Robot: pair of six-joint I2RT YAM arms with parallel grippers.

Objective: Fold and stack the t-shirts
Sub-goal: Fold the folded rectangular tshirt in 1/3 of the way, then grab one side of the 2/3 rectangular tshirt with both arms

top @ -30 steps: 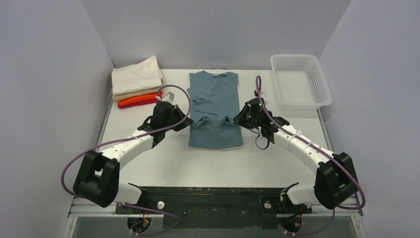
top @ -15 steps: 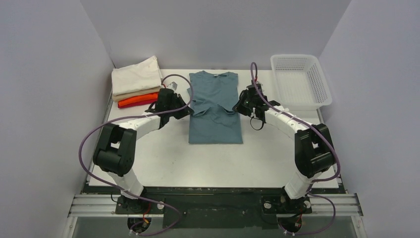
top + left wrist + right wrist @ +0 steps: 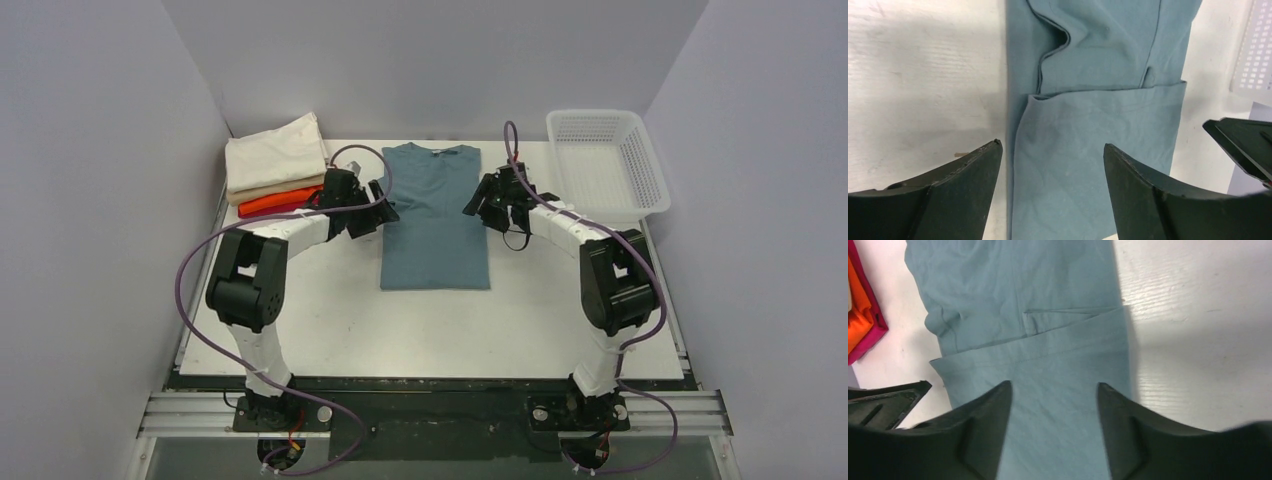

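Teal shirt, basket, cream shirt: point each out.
teal shirt [image 3: 435, 225], top view, middle of its body
basket [image 3: 600, 172], top view, bare mesh floor
cream shirt [image 3: 275, 152], top view, upper face

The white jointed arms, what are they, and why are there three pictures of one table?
They are two robot arms bolted at the near edge of the table. One picture looks down from above; the other two come from a camera on each wrist, so the dark wedges are its own fingers. On the table lie a teal t-shirt, partly folded, a stack of folded shirts and a white basket. The left tool and right tool are open over the shirt's edges, holding nothing.
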